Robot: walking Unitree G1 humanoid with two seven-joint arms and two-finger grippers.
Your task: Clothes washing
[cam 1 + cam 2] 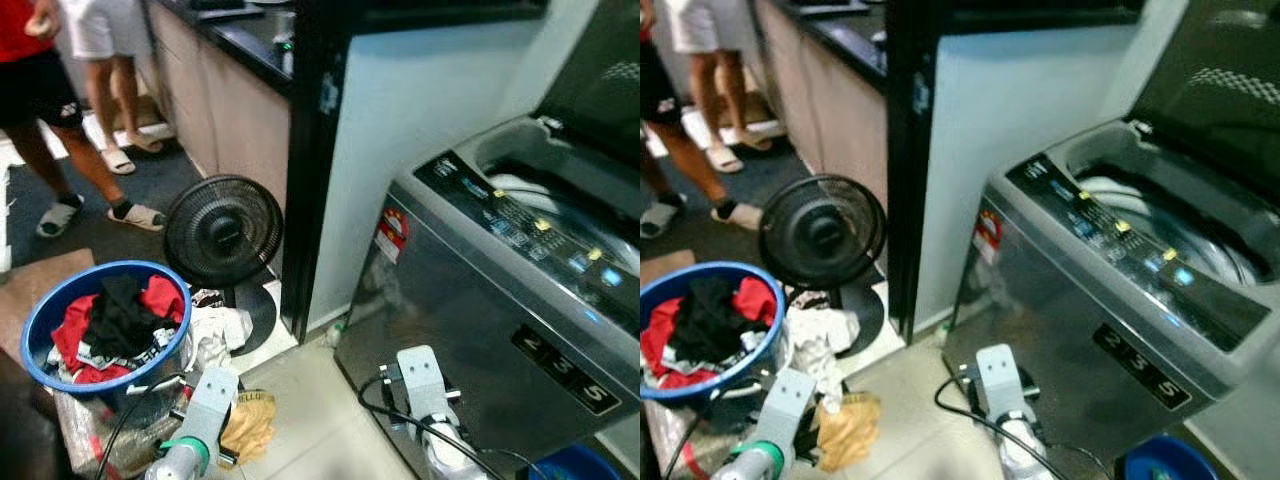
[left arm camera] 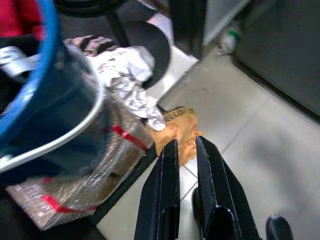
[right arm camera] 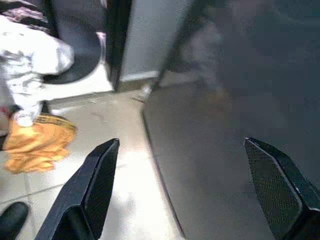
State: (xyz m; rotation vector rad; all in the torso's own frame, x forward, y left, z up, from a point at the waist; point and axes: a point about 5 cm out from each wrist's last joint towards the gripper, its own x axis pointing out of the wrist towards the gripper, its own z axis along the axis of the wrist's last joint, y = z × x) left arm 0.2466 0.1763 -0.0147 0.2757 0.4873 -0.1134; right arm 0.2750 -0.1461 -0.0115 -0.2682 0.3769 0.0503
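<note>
A blue laundry basket [image 1: 40,312] holding red and black clothes [image 1: 120,315] stands on a bubble-wrapped bundle at my lower left. To the right is a grey top-loading washing machine [image 1: 470,310] with its lid raised and its drum [image 1: 525,190] exposed. My left gripper [image 2: 186,143] hangs low beside the basket [image 2: 45,75], above an orange cloth [image 2: 177,131]. It is slightly open, with nothing between its fingers. My right gripper [image 3: 181,145] is open and empty, low in front of the washer's grey front panel [image 3: 240,100].
A black floor fan [image 1: 222,230] stands between the basket and a dark pillar. White crumpled cloth [image 1: 218,328] lies by the basket, and a bubble-wrapped bundle [image 2: 75,185] under it. Two people's legs [image 1: 60,150] stand at the far left near a counter. A blue bucket [image 1: 572,465] sits bottom right.
</note>
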